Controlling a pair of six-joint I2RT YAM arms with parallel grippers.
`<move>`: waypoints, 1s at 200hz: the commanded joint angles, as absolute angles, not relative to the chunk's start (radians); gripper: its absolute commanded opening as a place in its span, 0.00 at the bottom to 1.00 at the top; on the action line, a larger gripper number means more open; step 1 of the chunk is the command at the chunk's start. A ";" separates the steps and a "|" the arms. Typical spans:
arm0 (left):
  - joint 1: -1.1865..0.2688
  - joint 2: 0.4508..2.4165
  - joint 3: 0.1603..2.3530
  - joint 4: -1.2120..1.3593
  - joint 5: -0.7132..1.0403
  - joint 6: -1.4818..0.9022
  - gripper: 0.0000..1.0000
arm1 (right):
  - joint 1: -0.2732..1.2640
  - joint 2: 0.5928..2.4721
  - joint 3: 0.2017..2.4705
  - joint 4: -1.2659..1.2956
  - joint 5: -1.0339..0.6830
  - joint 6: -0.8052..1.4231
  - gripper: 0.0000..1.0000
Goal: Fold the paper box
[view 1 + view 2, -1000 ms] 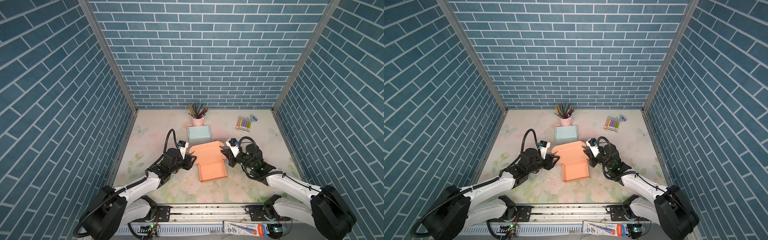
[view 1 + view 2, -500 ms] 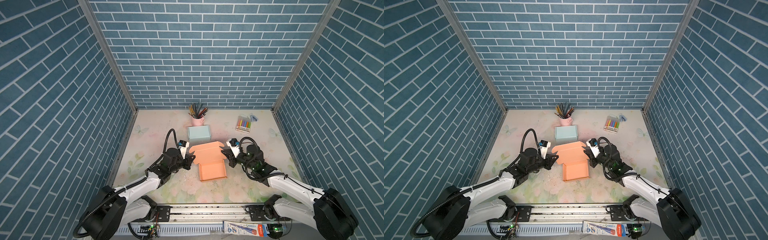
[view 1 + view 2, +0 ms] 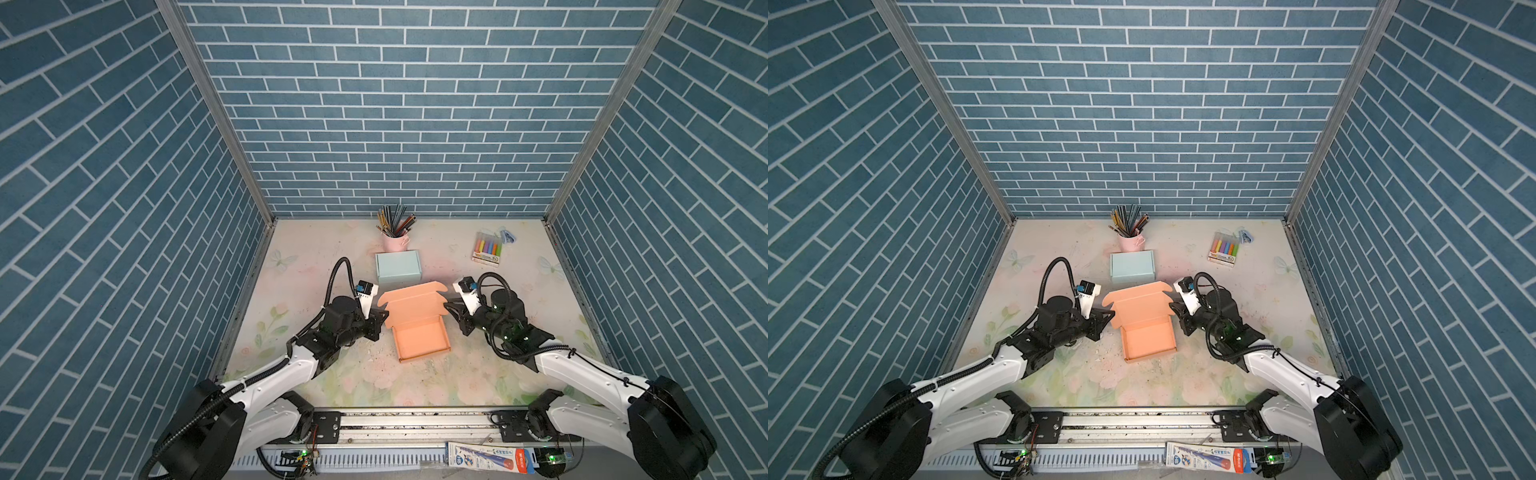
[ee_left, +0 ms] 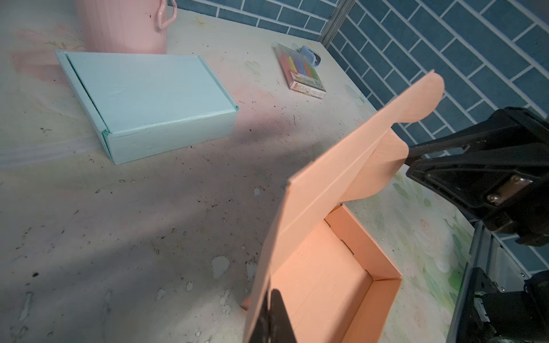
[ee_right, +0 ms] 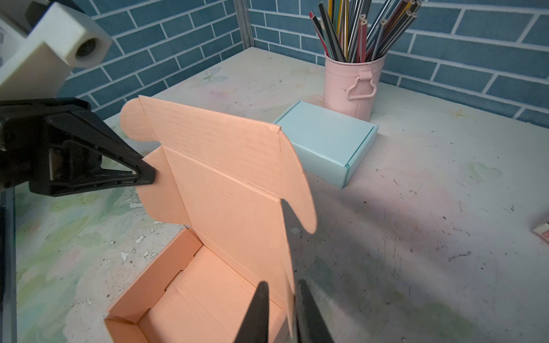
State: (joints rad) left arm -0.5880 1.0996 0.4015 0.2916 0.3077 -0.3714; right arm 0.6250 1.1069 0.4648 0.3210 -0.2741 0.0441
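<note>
Box (image 3: 419,338) flaps sit inside left gripper (image 3: 385,317), right gripper (image 5: 279,287) (perhaps loosely).

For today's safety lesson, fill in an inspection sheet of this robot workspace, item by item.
Surface: table floral, scuffed, with flakes.
Job's things: orange box open, lid raised.
Clutter: blue box, closed; cup of pencils; markers.
Grippers: left gripper shut on the lid's flap; right gripper slightly open astride the opposite flap.
Cables: cables loop over both wrists, clear of the box.
Surroundings: walls of blue brick on three sides.
</note>
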 commanded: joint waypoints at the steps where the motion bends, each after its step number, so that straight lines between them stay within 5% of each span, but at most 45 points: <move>1: -0.598 1.103 0.420 0.255 0.303 -0.346 0.02 | 0.632 1.129 0.512 0.298 -0.242 0.014 0.16; 200: -0.600 1.089 0.439 0.249 0.291 -0.349 0.01 | 0.652 1.192 0.556 0.270 -0.211 0.023 0.03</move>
State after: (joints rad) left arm -0.5961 1.0996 0.4061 0.2829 0.3073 -0.3477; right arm 0.6415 1.2118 0.5301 0.2756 -0.2234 0.0235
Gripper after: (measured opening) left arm 0.053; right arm 0.047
